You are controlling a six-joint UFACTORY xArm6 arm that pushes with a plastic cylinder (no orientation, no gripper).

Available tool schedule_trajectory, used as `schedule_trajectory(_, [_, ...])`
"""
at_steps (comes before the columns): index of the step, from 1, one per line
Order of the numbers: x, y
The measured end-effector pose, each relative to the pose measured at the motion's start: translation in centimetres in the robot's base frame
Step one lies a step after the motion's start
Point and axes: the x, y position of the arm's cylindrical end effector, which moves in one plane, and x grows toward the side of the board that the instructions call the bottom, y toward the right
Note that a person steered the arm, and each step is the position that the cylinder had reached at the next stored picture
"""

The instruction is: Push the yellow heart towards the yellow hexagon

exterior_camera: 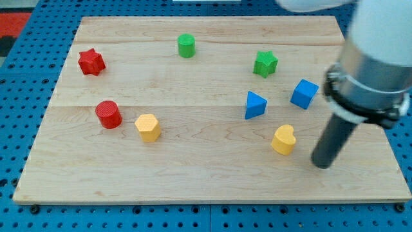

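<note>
Approach step: my tip (323, 164), a bare rod holding nothing, sits just to the view's right of the yellow heart (283, 140), not visibly touching; next move looks like a push toward the view's left, at the yellow hexagon (148, 127), well apart.

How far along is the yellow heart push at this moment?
Done: nothing visible yet; the yellow heart sits far to the view's right of the yellow hexagon. In hand: my tip stands just right of the heart, slightly lower, apparently not touching. Left: the whole leftward push across the board.
</note>
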Motion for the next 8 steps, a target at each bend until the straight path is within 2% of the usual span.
schedule_trajectory(3, [-1.8,-12.8])
schedule_trajectory(4, [-1.1,-8.3])
schedule_trajectory(5, [-1.9,-1.2])
schedule_trajectory(6, [-4.9,-1.1])
schedule_trajectory(8, [-6.4,-10.5])
